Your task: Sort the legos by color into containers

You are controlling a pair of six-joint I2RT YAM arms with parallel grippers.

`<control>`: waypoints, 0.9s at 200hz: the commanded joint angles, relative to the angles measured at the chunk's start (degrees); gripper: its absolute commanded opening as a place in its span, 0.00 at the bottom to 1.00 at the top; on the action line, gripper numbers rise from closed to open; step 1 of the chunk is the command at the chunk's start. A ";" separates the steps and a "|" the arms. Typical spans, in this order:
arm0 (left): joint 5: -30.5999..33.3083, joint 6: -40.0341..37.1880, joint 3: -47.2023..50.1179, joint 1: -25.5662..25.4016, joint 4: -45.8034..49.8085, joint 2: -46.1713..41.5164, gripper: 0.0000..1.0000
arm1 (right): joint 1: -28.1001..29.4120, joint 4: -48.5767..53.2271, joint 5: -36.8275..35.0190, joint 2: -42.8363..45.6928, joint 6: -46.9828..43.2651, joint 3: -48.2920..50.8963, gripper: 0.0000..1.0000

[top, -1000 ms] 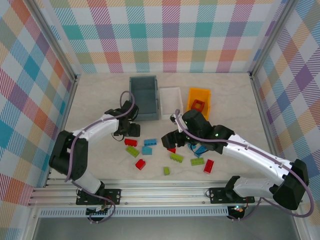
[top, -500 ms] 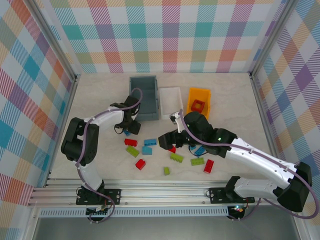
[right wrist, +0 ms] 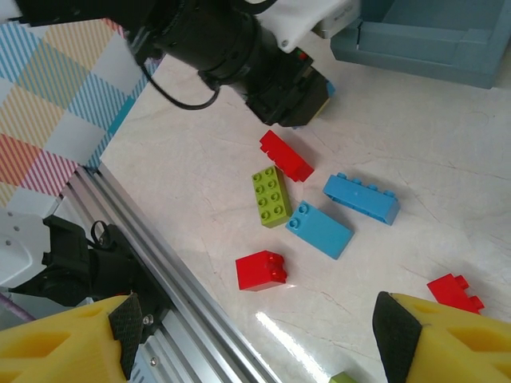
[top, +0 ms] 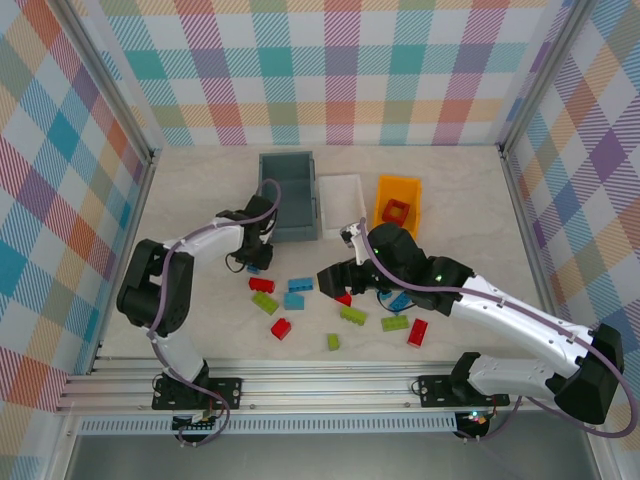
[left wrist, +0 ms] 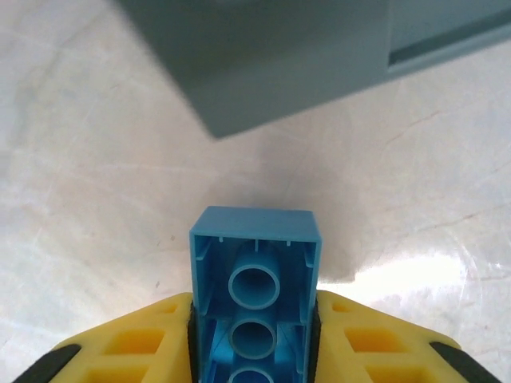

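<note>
My left gripper (left wrist: 254, 319) is shut on a blue lego (left wrist: 255, 279), which stands hollow side up between the yellow fingers (left wrist: 144, 339). It sits just in front of the dark grey-blue container (left wrist: 271, 64). From above, that left gripper (top: 254, 262) is at the near-left corner of the grey-blue container (top: 288, 195). The white container (top: 340, 181) and the orange-yellow container (top: 384, 196) stand to its right. My right gripper (top: 335, 275) hangs open over the loose legos, with nothing between its fingers (right wrist: 68, 339). Below it lie a red lego (right wrist: 260, 270), a green lego (right wrist: 271, 195) and two blue legos (right wrist: 319, 230).
Several red, green and blue legos lie scattered mid-table, among them red (top: 281, 328), green (top: 352, 316) and red (top: 417, 332). A red lego (top: 399, 210) lies in the orange-yellow container. The aluminium rail (right wrist: 184, 295) runs along the near edge.
My left gripper's jaws have closed on the blue lego beside the grey-blue container. The right gripper shifted slightly left over the pile and stays open.
</note>
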State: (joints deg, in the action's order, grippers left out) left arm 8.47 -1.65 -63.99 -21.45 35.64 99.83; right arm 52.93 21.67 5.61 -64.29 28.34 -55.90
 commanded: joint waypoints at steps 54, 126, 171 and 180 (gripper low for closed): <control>1.73 10.05 -4.15 -0.23 7.26 -18.46 0.31 | 0.25 -2.69 -9.05 1.63 1.01 -0.22 0.76; 4.80 18.90 -27.66 -4.61 11.65 0.49 0.31 | 0.27 -8.38 -15.34 -1.19 2.76 -2.09 0.74; 7.53 21.43 -40.17 -4.63 14.83 15.68 0.33 | 0.25 -7.93 -17.09 1.22 3.66 -1.16 0.74; 7.85 21.89 -41.26 -4.57 15.12 17.69 0.36 | 0.25 -7.45 -17.57 2.09 3.71 -0.69 0.74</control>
State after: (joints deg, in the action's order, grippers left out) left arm 13.85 17.61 -100.99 -25.98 46.78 112.92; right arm 52.93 15.46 -9.72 -65.08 31.05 -56.05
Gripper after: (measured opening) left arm 0.339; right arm 0.742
